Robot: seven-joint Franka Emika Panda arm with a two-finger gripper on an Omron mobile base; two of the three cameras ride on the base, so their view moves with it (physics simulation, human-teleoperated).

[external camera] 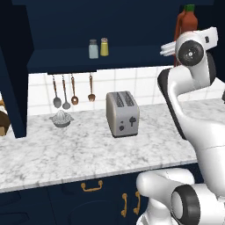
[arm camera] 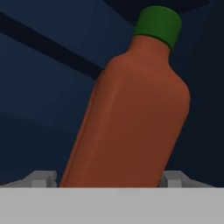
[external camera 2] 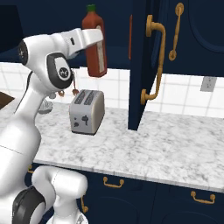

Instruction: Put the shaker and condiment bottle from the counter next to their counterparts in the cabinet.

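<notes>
I have the condiment bottle (external camera 2: 95, 43) clamped in my end effector (external camera 2: 99, 38), raised toward the cabinet (external camera: 94, 57); next I must set it beside its red counterpart.

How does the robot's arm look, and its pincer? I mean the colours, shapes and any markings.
The arm is glossy white, built of thick rounded segments. Its joints are dark grey to black bands and discs; the round joint cap has a small light centre mark. No loose cables show. The hand link is a white boxy block. In the hand view, the pincer shows small pale grey blocky tips.
</notes>
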